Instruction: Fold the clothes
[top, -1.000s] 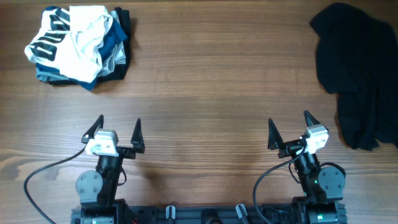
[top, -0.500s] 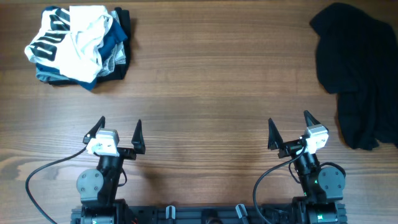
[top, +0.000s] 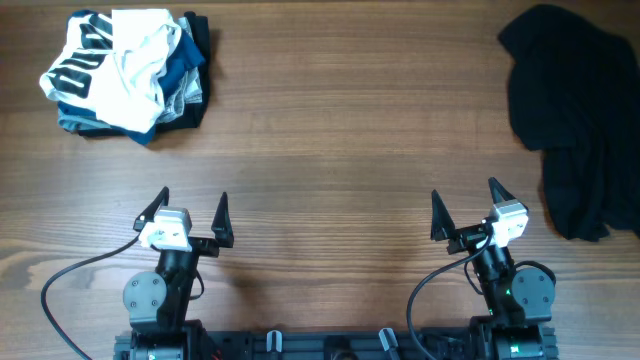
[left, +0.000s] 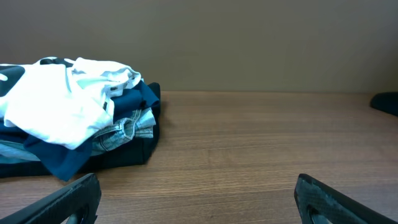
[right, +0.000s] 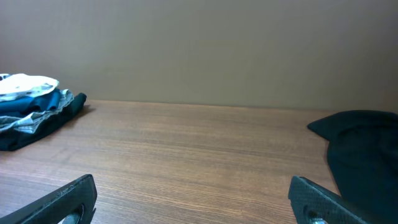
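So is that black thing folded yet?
Not folded. The black garment lies rumpled in a loose, uneven heap on the right of the table, with no neat edges.

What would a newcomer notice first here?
A pile of clothes, white T-shirt on top, sits at the far left corner of the table. A crumpled black garment sprawls at the far right. Near the front edge, the left gripper and right gripper stand open, empty.

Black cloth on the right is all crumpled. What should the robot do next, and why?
Probably reach the right gripper forward to the black garment: it lies crumpled on that arm's side, and that gripper is open, empty and nearest it.
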